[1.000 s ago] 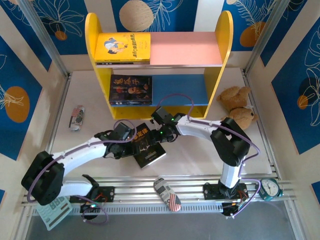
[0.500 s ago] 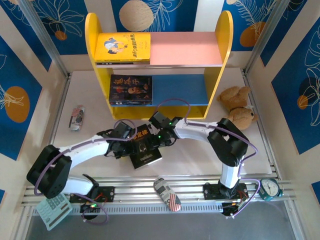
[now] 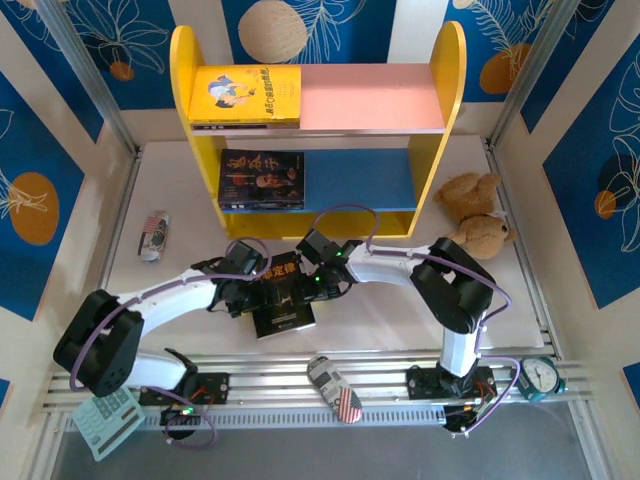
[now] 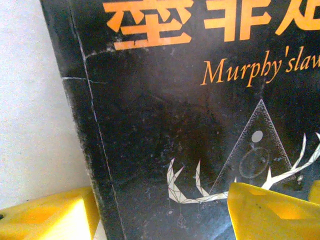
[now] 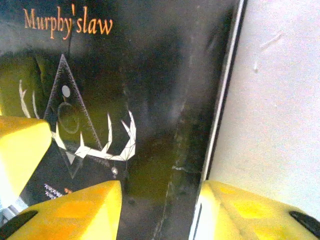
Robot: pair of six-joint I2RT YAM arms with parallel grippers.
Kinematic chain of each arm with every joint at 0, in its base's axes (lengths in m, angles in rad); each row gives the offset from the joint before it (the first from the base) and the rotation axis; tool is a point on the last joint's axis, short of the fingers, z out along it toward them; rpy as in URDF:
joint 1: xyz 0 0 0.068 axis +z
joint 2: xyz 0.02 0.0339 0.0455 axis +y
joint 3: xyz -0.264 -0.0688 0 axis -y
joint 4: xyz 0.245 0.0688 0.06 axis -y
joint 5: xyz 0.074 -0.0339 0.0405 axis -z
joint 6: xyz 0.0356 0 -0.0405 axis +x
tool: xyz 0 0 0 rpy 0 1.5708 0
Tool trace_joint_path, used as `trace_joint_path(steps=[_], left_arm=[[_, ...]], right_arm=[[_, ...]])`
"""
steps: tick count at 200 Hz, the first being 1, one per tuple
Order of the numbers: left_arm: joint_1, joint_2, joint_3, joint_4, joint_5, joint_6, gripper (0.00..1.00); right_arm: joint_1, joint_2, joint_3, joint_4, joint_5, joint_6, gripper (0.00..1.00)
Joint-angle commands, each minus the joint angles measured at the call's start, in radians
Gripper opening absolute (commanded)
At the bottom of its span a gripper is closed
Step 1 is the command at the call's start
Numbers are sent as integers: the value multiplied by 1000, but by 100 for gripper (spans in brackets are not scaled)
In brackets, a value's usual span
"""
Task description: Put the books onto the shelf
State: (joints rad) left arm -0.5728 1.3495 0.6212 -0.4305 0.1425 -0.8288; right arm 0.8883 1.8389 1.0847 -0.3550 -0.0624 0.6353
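Note left jaws parted astride the spine edge of the black book (image 3: 285, 318) lying flat on the bench (image 3: 200, 230), right jaws parted less widely astride its opposite edge, shelf (image 3: 185, 120) well beyond both jaws, yellow book (image 3: 245, 95) on its pink board.

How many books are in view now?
3: yellow paperback on the pink top board, dark paperback on the blue lower board, black gold-titled paperback at the white table's middle. More may hide underneath.
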Motion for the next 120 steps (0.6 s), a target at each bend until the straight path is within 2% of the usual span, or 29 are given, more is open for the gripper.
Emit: trace_joint_path(steps=[1, 22, 57, 84, 120], left_arm=[[20, 15, -40, 102, 46, 27, 69], [29, 16, -60, 83, 38, 20, 69], [35, 18, -58, 14, -50, 10, 70], [36, 37, -49, 94, -12, 13, 70], [36, 15, -12, 158, 74, 35, 64]], right_arm=[[24, 62, -23, 52, -47, 12, 40], [24, 75, -58, 93, -51, 35, 34], [22, 84, -75, 117, -51, 45, 28], [22, 99, -68, 126, -68, 37, 25], [34, 112, -51, 133, -87, 38, 24]])
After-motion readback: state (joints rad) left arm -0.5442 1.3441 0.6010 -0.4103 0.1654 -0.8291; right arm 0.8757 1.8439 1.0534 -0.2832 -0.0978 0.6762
